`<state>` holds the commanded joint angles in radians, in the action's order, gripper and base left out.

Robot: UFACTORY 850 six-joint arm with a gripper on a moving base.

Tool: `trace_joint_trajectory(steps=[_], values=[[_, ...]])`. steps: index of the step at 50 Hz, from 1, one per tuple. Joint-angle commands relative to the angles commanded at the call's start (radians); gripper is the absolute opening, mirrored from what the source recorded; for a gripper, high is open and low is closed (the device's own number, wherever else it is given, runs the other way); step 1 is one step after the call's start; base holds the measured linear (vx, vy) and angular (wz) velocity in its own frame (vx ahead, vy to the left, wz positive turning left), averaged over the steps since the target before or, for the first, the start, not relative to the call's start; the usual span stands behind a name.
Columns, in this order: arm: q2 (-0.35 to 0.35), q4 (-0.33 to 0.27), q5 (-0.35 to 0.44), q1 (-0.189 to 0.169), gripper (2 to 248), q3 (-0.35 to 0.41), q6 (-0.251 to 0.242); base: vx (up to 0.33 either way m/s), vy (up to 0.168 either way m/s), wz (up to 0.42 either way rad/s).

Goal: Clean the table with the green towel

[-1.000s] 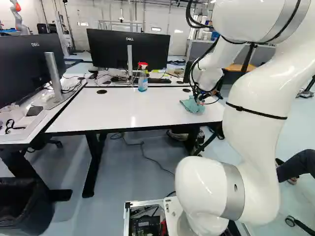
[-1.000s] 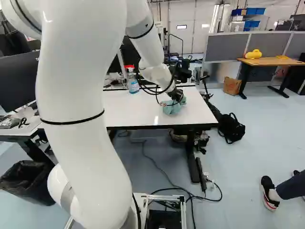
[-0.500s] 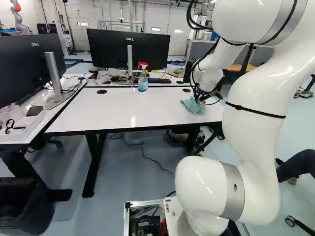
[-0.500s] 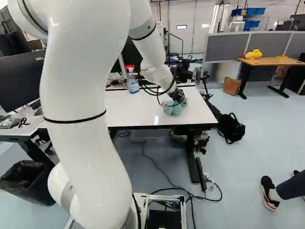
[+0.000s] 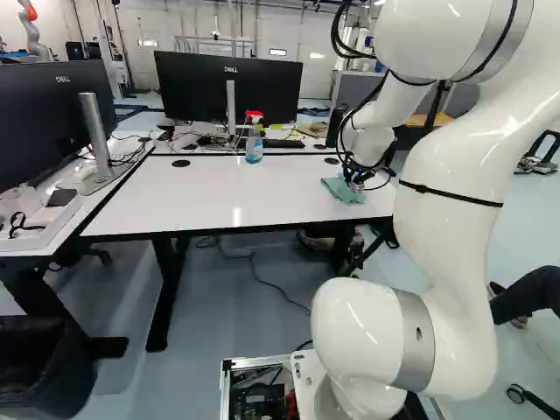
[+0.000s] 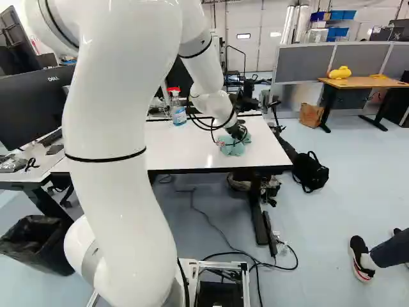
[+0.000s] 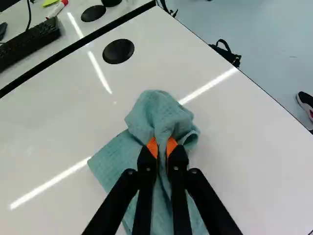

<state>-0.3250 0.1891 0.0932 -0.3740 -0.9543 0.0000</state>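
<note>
In the left base view my gripper (image 5: pixel 356 184) is down at the green towel (image 5: pixel 343 190), near the right end of the white table (image 5: pixel 219 192). The wrist view has the gripper (image 7: pixel 162 148) shut on the green towel (image 7: pixel 159 115), a fold pinched between the orange pads. The towel lies bunched ahead of the fingers and spreads flat on the tabletop beneath and beside them. In the right base view the towel (image 6: pixel 235 147) rests on the table right of the arm.
A spray bottle (image 5: pixel 254 143) stands at the table's back edge, before a monitor (image 5: pixel 229 87). Another monitor (image 5: pixel 52 122) stands on the left desk. A bin (image 6: pixel 38 243) and a black bag (image 6: pixel 310 171) are on the floor. Another robot (image 5: pixel 33 31) stands far left.
The arm's upper links have shifted slightly, rightward in the right base view and leftward in the left base view. The gripper and the held towel have barely moved. The base stands still.
</note>
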Motion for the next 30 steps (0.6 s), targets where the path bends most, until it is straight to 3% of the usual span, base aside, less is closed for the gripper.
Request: trace_joint_trajectory(steps=[30], values=[[0.01,0.0,-0.015,-0.003,40,0.012,0.0,0.0,0.0,0.0]])
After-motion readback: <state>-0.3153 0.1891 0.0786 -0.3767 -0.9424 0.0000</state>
